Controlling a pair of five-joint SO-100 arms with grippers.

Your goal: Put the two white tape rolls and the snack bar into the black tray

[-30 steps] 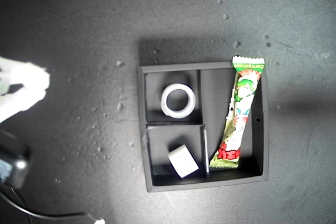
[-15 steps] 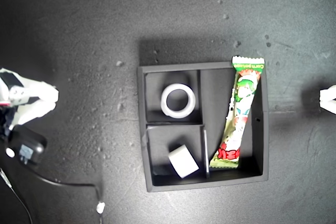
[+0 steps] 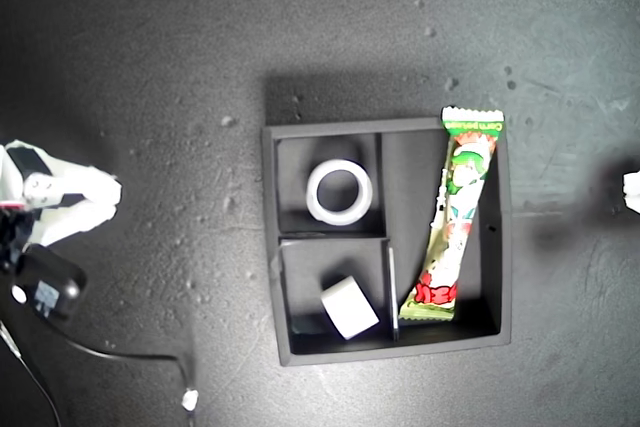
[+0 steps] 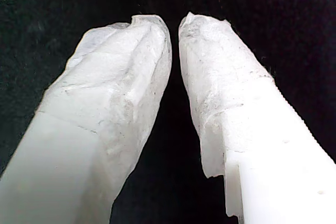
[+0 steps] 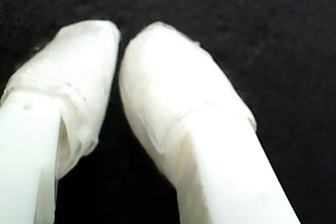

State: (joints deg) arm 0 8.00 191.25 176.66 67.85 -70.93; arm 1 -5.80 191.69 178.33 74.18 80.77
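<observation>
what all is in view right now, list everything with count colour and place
black tray: one, black, right of centre in the exterior view
tape rolls: two, white; one ring lying flat in a small compartment, one tipped on edge in the other small compartment
snack bar: one, green, white and red, long compartment, one end over the tray wall
cable: one, dark, exterior view's lower left
my first gripper: white, nearly closed, empty
my second gripper: white, nearly closed, empty

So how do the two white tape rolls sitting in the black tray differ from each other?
The white ring-shaped tape roll lies flat, its open centre facing up; the smaller white tape roll is tipped on its side, so its hole is hidden. The ring occupies the small compartment nearer the exterior view's top, the smaller roll the one below it. Both sit inside the square matte black tray, apart from the grippers.
</observation>
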